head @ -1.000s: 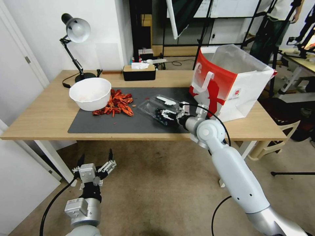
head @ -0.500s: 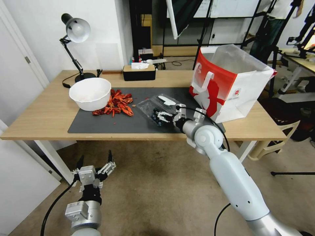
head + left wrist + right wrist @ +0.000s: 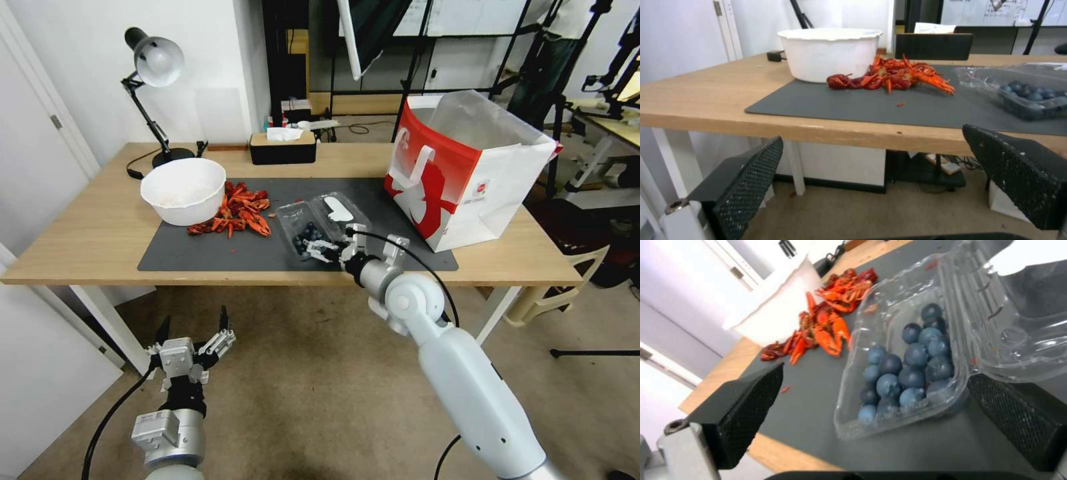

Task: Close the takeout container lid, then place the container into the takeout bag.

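The takeout container (image 3: pixel 308 235) lies open on the dark mat (image 3: pixel 200 253), its tray half holding blueberries (image 3: pixel 907 366). Its clear lid (image 3: pixel 339 209), with a white label, lies flat beside the tray, on the side toward the bag. My right gripper (image 3: pixel 325 251) is open at the tray's near end, low over the mat; in the right wrist view the tray's near end sits between its fingers (image 3: pixel 746 410). The red-and-white takeout bag (image 3: pixel 467 167) stands open at the table's right. My left gripper (image 3: pixel 193 333) is held open in front of the table's front edge.
A white bowl (image 3: pixel 183 189) and a pile of red crayfish (image 3: pixel 239 212) sit left on the mat. A desk lamp (image 3: pixel 155 80) and a black tissue box (image 3: pixel 283 147) stand at the back. The wooden table (image 3: pixel 87 227) has bare room on its left.
My right gripper has moved left and nearer the table's front edge. The open container has shifted left and turned with it. The left arm has barely moved.
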### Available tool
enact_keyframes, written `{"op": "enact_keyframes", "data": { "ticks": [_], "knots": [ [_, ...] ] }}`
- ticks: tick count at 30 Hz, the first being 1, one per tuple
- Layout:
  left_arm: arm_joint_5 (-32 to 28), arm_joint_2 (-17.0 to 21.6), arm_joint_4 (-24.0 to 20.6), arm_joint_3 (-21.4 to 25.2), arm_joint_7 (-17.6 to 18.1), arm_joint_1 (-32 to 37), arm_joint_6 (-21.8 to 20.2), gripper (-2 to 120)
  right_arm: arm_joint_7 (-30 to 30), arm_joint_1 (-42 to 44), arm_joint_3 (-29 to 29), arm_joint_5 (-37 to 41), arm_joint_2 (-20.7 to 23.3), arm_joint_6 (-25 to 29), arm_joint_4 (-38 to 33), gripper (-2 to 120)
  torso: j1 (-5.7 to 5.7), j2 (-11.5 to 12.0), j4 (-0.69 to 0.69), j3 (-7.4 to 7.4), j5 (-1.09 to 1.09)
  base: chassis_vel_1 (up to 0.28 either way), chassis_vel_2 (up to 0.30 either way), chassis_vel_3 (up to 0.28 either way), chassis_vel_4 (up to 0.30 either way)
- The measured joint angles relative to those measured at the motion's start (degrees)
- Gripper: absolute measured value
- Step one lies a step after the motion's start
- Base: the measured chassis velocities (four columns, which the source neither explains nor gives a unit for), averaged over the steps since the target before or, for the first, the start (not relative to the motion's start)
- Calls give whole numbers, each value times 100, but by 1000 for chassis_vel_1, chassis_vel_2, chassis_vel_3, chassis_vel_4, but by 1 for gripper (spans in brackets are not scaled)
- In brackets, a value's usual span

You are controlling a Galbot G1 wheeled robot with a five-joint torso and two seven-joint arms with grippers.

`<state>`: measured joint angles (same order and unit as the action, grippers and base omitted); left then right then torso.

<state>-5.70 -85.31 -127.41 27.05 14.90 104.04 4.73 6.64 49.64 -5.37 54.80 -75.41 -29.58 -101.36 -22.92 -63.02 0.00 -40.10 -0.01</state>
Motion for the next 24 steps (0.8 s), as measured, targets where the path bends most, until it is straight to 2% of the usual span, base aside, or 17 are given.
{"op": "enact_keyframes", "data": {
  "ticks": [24],
  "knots": [
    [15, -36, 103, -27, 38, -15, 40, 100, 142, 294, 310, -123, -171, -52, -400, 100, 0, 0, 0, 0, 1, 0, 0, 0, 0]
  ]
}}
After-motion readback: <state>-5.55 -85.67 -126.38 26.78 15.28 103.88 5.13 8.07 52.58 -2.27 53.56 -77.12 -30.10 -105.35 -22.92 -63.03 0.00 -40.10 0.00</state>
